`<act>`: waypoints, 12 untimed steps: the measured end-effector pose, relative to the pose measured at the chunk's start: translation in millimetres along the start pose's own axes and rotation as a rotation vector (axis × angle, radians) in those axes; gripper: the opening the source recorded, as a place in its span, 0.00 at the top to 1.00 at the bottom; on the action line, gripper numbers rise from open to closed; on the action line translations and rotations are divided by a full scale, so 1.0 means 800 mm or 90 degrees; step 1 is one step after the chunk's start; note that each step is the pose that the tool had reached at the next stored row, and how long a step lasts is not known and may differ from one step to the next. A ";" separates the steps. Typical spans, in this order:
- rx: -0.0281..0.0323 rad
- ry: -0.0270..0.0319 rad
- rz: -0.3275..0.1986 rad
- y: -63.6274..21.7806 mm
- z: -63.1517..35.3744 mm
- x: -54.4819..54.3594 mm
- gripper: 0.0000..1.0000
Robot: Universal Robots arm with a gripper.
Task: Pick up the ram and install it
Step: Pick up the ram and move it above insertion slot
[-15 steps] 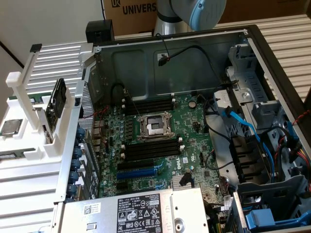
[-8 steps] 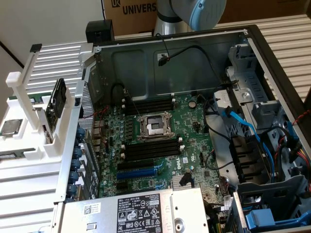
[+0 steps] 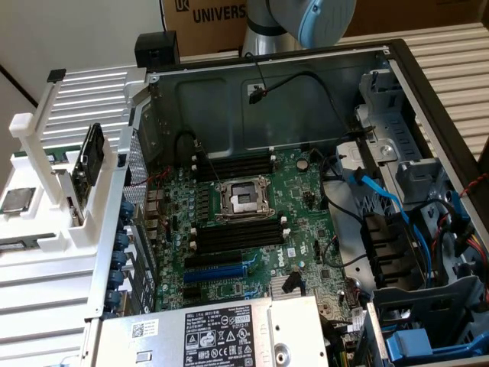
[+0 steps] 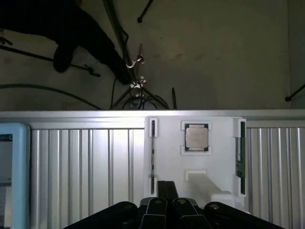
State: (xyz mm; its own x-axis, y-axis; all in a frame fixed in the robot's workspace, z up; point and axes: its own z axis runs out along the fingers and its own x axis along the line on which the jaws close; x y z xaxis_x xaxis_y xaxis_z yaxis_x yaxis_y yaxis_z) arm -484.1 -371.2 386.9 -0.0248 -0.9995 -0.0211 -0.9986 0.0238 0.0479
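- Computer case (image 3: 397, 84): lies open on the exterior view's right of the white holder. The exterior view takes in its motherboard (image 3: 306, 191) and the long black memory slots (image 3: 237, 233), well apart from the holder.
- Arm (image 3: 306, 19): in the exterior view it stands beyond the case's far wall, well apart from the holder.
- White holder (image 4: 195, 167): sits on a ribbed white surface (image 4: 86, 167). The wrist view looks straight down on it and lays out a centre pocket with a narrow slot on either side. The exterior view catches it from the side, with its upright posts.
- Gripper (image 4: 167, 191): its fingers are pressed together with nothing between them. In the wrist view it sits at the holder's near edge; I cannot tell whether it touches.
- Ram (image 4: 239, 155): stands on edge in one side slot of the holder, beside the centre pocket. The dark upright board in the holder in the exterior view (image 3: 92, 153) is a different part.
  - It looks light, thin and stiff, but fragile at the chips and the contact edge.
  - The safest hold is likely across its flat faces near the free long edge, at mid-length so it does not tilt.
- CPU chip (image 4: 196, 137): lies flat in the holder's centre pocket, between the two slots.
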 end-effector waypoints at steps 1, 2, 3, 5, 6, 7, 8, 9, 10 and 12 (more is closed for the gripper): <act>0.0000 0.0000 0.000 0.000 0.000 0.000 0.90; 0.0009 0.0000 0.000 0.000 0.001 0.000 0.90; 0.0021 0.0000 0.000 0.000 0.002 0.000 0.90; 0.0042 -0.0001 0.000 0.000 0.006 0.000 0.90; 0.0051 -0.0001 0.000 0.000 0.008 0.000 0.90; 0.0064 -0.0001 0.000 0.000 0.009 0.000 0.90; 0.0080 -0.0002 0.000 0.000 0.011 0.000 0.90; 0.0099 -0.0002 0.000 0.000 0.013 0.000 0.90; 0.0126 -0.0002 0.000 0.000 0.014 0.000 0.90; 0.0193 -0.0003 0.000 0.001 0.016 0.000 0.90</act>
State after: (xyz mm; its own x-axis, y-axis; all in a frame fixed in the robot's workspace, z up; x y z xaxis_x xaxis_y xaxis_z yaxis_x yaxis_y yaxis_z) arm -485.5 -371.1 374.0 -0.0241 -0.9995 -0.0216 -0.9996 0.0237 0.0175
